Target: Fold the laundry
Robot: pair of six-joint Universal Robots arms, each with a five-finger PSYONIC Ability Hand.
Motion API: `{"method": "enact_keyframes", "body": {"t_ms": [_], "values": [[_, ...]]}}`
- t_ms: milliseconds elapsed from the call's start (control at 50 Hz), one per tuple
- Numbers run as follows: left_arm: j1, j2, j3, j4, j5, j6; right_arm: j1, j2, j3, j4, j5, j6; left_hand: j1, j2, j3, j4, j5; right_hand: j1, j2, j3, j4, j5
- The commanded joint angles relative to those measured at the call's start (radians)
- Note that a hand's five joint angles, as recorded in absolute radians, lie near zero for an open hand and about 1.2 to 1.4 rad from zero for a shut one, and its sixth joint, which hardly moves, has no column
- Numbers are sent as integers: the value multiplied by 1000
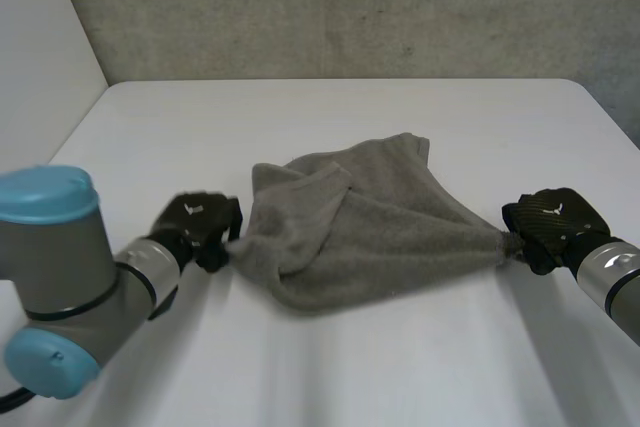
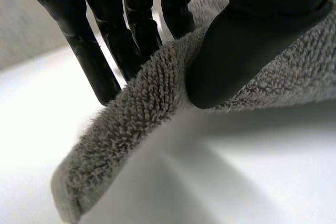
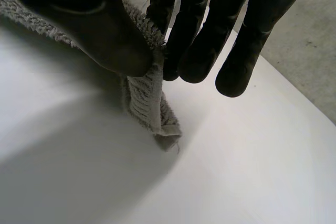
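A grey towel (image 1: 350, 222) lies crumpled in the middle of the white table (image 1: 400, 107), stretched between both hands. My left hand (image 1: 197, 224) grips the towel's left corner; up close the thumb (image 2: 247, 40) presses the towel (image 2: 142, 114) against the fingers (image 2: 94, 61). At the far right my right hand (image 1: 553, 222) holds the towel's right corner. There the thumb (image 3: 100, 30) and fingers (image 3: 194, 40) pinch the towel (image 3: 149, 98), and a short end hangs below them.
The table's far edge meets a grey wall (image 1: 350, 7). Bare table surface lies in front of the towel and behind it.
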Motion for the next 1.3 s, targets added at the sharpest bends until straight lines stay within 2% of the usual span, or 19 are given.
{"method": "enact_keyframes", "body": {"t_ms": [20, 60, 100, 160, 300, 440, 560, 640, 720, 800, 900, 940, 1000, 1040, 1060, 1120, 1160, 1220, 1300], "values": [[-1, 218, 0, -37, -23, -48, -1, -90, -25, 18, 10, 12, 244, 185, 187, 185, 232, 72, 63, 53, 58, 57], [0, 277, 4, -56, -23, -56, 4, -225, -61, 47, 8, 10, 244, 185, 187, 185, 232, 72, 63, 53, 58, 57], [14, 394, 18, -96, -21, -59, 5, -277, -96, 73, 8, 10, 244, 185, 187, 185, 232, 72, 63, 53, 58, 57], [17, 441, 35, -114, -20, -59, 2, -344, -200, 159, 6, 12, 244, 185, 187, 185, 232, 72, 63, 53, 58, 57], [39, 562, 159, -232, -24, -59, 7, -395, -475, 375, 6, 30, 244, 185, 187, 185, 232, 72, 63, 53, 58, 57], [70, 559, 250, -304, -26, -61, 4, -333, -786, 646, -7, 18, 244, 185, 187, 185, 232, 72, 63, 53, 58, 57], [102, 500, 307, -356, -29, -58, 13, -194, -897, 785, -23, -8, 244, 185, 187, 185, 232, 72, 63, 53, 58, 57], [103, 407, 324, -373, -29, -55, 40, -83, -924, 884, -30, -100, 244, 185, 187, 185, 232, 72, 63, 53, 58, 57], [96, 256, 356, -409, -29, -50, 128, 54, -959, 894, -1, -189, 244, 185, 187, 185, 232, 72, 63, 53, 58, 57], [91, 134, 414, -442, -29, -50, 169, 148, -1013, 892, 16, -194, 244, 185, 187, 185, 232, 72, 63, 53, 58, 57], [74, -7, 673, -508, -32, -68, 211, 275, -1213, 854, 97, -172, 244, 185, 187, 185, 232, 72, 63, 53, 58, 57], [73, -5, 743, -505, -34, -85, 249, 309, -1419, 706, 186, -93, 244, 185, 187, 185, 232, 72, 63, 53, 58, 57], [76, 27, 857, -443, -66, -172, 261, 298, -1484, 585, 238, -23, 244, 185, 187, 185, 232, 72, 63, 53, 58, 57], [80, 57, 883, -391, -104, -233, 252, 225, -1455, 396, 307, 103, 244, 185, 187, 185, 232, 72, 63, 53, 58, 57], [88, 91, 882, -345, -147, -298, 252, 224, -1455, 395, 307, 104, 244, 185, 187, 185, 232, 72, 63, 53, 58, 57], [88, 113, 865, -303, -186, -349, 246, 140, -1358, 343, 281, 153, 244, 185, 187, 185, 232, 72, 63, 53, 58, 57], [89, 136, 807, -258, -219, -404, 244, 132, -1270, 390, 215, 118, 244, 185, 187, 185, 232, 72, 63, 53, 58, 57], [89, 134, 721, -252, -216, -389, 254, 134, -1230, 449, 186, 89, 244, 185, 187, 185, 232, 72, 63, 53, 58, 57], [89, 120, 630, -257, -216, -346, 261, 154, -1094, 642, 140, -6, 244, 185, 187, 185, 232, 72, 63, 53, 58, 57]]}}
